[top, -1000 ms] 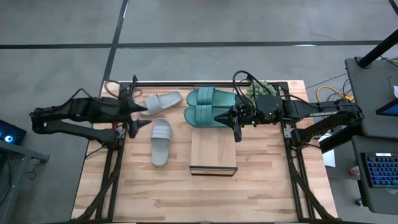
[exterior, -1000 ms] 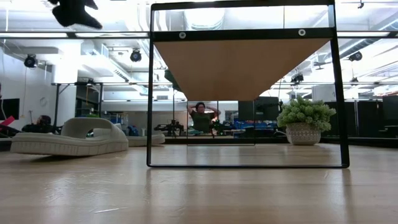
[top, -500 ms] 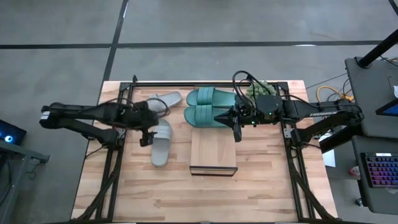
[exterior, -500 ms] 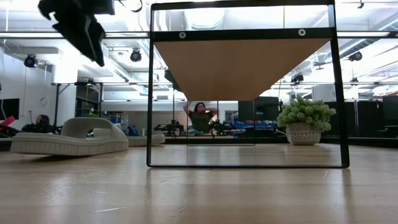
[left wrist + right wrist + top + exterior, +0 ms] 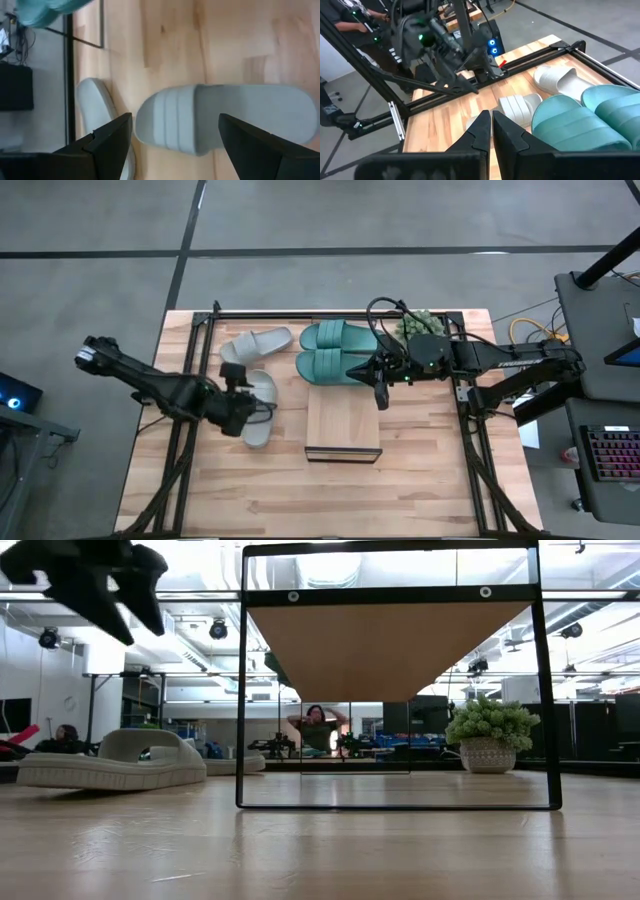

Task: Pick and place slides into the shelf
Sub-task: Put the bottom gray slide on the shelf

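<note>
Two light grey slides lie on the table's left half: one [image 5: 258, 341] far, one [image 5: 264, 420] nearer. My left gripper [image 5: 245, 406] hangs open above the nearer one; in the left wrist view its fingers stand either side of that slide [image 5: 230, 120], well above it, as the low view shows [image 5: 90, 580]. Two dark teal slides [image 5: 340, 352] lie side by side at the far middle. They lie on the far part of the shelf's top. My right gripper [image 5: 380, 393] is shut [image 5: 491, 116], hovering by the near teal slide [image 5: 580, 125] at about the middle of the shelf's right edge.
A potted plant [image 5: 412, 323] stands at the far edge behind the right arm. Dark metal rails [image 5: 330, 314] frame the table's far and side edges. Bare wood [image 5: 250, 490] lies toward the near edge. A person [image 5: 322, 728] shows in the room beyond.
My left gripper has swung from the table's left side toward the right and the near edge, ending over the nearer grey slide, and has come down a little. The slides and the shelf have stayed put.
</note>
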